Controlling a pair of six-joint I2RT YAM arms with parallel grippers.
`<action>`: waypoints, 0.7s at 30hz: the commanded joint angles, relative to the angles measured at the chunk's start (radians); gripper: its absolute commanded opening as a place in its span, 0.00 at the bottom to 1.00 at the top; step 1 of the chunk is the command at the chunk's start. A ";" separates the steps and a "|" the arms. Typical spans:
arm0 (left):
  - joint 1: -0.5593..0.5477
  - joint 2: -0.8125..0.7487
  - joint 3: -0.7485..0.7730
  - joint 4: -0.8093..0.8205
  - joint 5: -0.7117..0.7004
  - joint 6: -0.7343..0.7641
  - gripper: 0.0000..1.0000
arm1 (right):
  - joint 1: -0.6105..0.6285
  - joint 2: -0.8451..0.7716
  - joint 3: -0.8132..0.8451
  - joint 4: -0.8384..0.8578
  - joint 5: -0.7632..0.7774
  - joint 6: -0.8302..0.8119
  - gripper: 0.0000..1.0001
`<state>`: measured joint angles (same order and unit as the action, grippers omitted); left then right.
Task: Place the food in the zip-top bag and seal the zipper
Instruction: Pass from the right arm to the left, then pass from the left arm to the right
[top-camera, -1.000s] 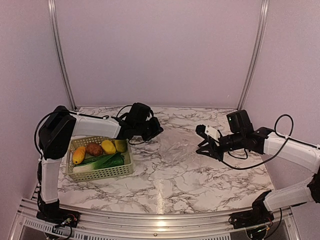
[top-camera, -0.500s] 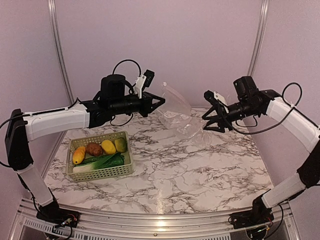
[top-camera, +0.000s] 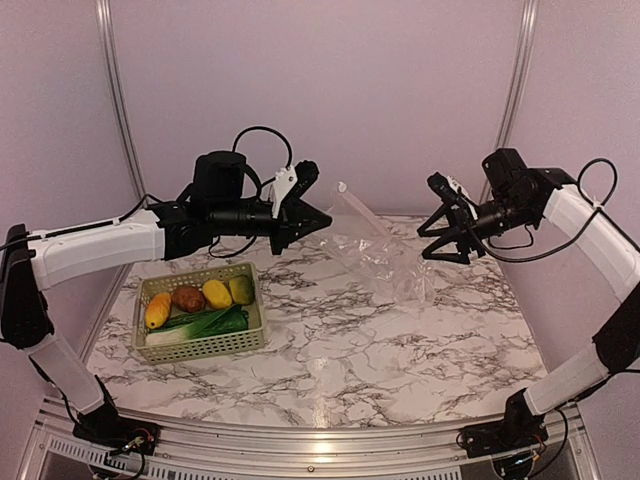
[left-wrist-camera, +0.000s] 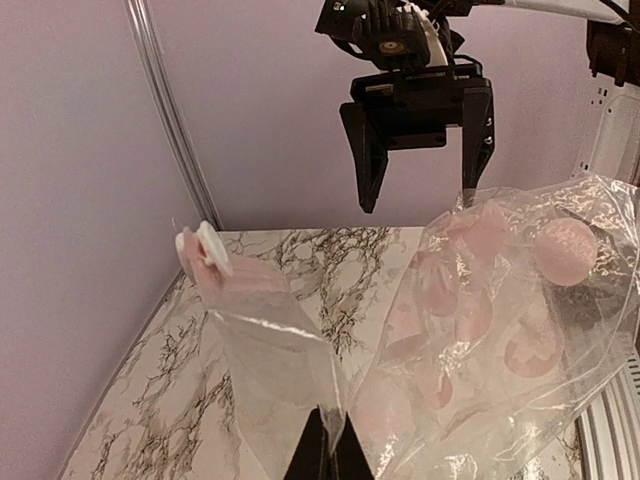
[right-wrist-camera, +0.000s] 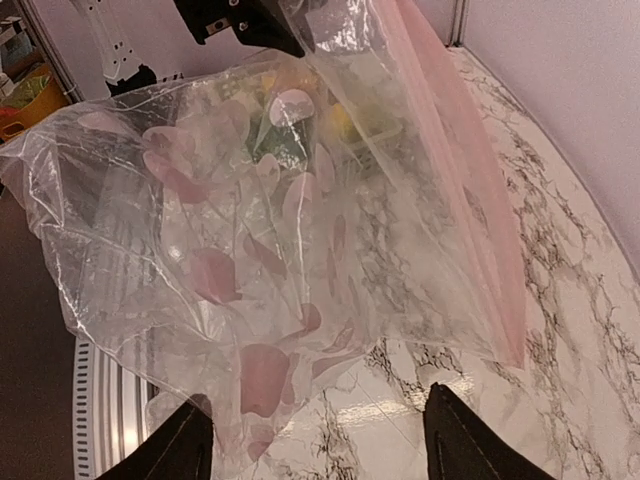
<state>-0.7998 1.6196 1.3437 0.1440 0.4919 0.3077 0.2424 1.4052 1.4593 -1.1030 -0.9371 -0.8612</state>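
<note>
The zip-top bag hangs in the air between my two arms, above the far part of the tabletop, and I see no food in it. Its lower end droops toward the marble, and I cannot tell if it touches. The zipper shows as a pinkish strip along one edge, with a small white slider on it. The left gripper has its fingers pressed together on a fold of the plastic, so it carries the bag alone. The right gripper is just beside the bag with its fingers wide apart and holds nothing. The food lies all in the green basket, well apart on the left. I judge that the step in hand is to take a second hold and open the mouth. For this I would bring the right fingers slowly to the zipper edge and close them on one layer only, opposite to the left hold. Then I would draw the arms apart gently, because such thin film probably slips and tears easily.
</note>
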 joint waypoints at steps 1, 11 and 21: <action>-0.010 -0.012 0.010 -0.015 0.122 0.065 0.00 | -0.005 0.013 0.079 0.058 -0.042 0.083 0.68; 0.001 0.038 0.064 0.104 -0.451 -0.085 0.00 | -0.008 0.031 0.290 -0.121 -0.045 -0.048 0.76; 0.102 0.053 0.095 0.090 -0.182 -0.012 0.00 | -0.003 -0.322 -0.114 0.159 0.114 0.126 0.78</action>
<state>-0.6773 1.6917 1.4574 0.2310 0.0246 0.2180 0.2382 1.1717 1.4235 -1.1488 -0.9333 -0.8963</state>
